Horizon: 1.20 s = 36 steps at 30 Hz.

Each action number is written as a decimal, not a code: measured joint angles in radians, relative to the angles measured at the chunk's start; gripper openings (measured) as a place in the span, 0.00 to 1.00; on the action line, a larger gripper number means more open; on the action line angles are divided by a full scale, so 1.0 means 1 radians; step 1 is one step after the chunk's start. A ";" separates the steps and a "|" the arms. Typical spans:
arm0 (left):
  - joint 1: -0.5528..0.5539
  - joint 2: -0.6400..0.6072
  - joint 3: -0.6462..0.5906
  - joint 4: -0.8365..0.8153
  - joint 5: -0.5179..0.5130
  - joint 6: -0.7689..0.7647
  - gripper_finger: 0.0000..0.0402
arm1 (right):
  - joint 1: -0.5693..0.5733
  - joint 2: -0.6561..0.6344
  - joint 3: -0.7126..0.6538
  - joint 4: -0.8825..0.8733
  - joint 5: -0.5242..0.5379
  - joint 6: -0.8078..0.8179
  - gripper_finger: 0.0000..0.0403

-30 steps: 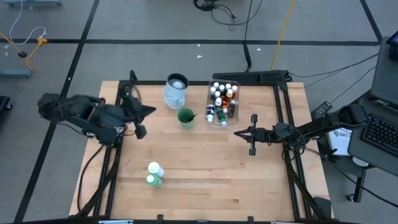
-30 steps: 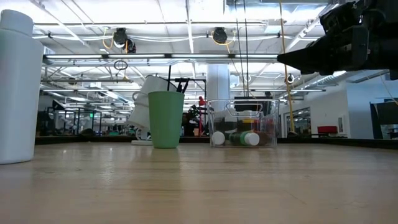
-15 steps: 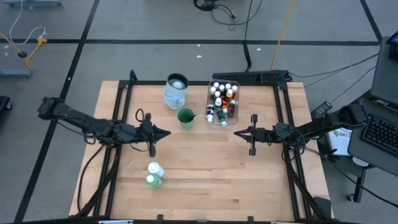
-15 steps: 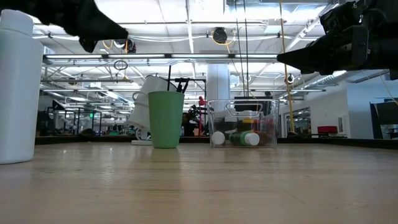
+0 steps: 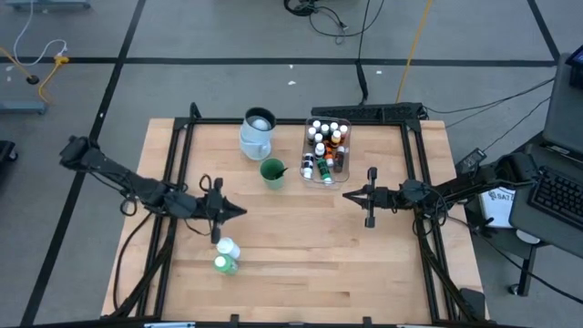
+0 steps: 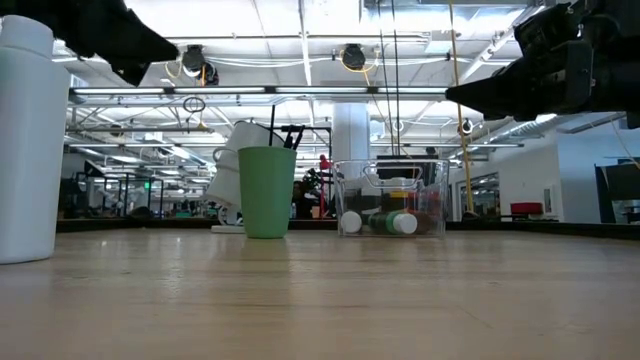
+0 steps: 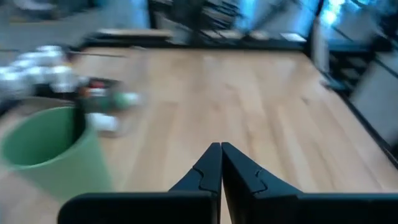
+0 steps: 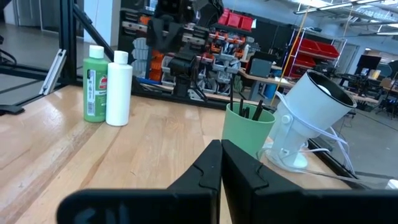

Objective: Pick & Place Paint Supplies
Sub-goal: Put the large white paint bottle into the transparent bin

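Bright, even light across the wooden table (image 5: 301, 237) from above, and shadows under the arms are faint and soft. At table height, the ceiling light strips (image 6: 300, 40) blaze white and wash out the upper room, while the near tabletop falls soft and out of focus. The white bottle (image 6: 30, 140) at the near left looms large and slightly blurred. The left wrist view is smeared by motion: the green cup (image 7: 53, 152) and the clear tub (image 7: 87, 106) are streaky, with a blue cast at the far edge. The right wrist view is crisp, the green bottle (image 8: 93, 84) sharp, the pale jug (image 8: 308, 118) brightly lit.
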 joint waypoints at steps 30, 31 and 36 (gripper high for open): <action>-0.121 0.611 0.908 -1.245 0.180 -0.316 0.11 | 0.000 0.000 0.000 -0.008 0.000 0.040 0.00; -0.124 0.632 0.922 -1.256 0.196 -0.317 0.14 | 0.000 0.000 0.000 -0.009 0.000 0.041 0.00; -0.126 0.686 0.986 -1.344 0.243 -0.341 0.33 | 0.000 0.000 0.000 -0.008 0.001 0.041 0.00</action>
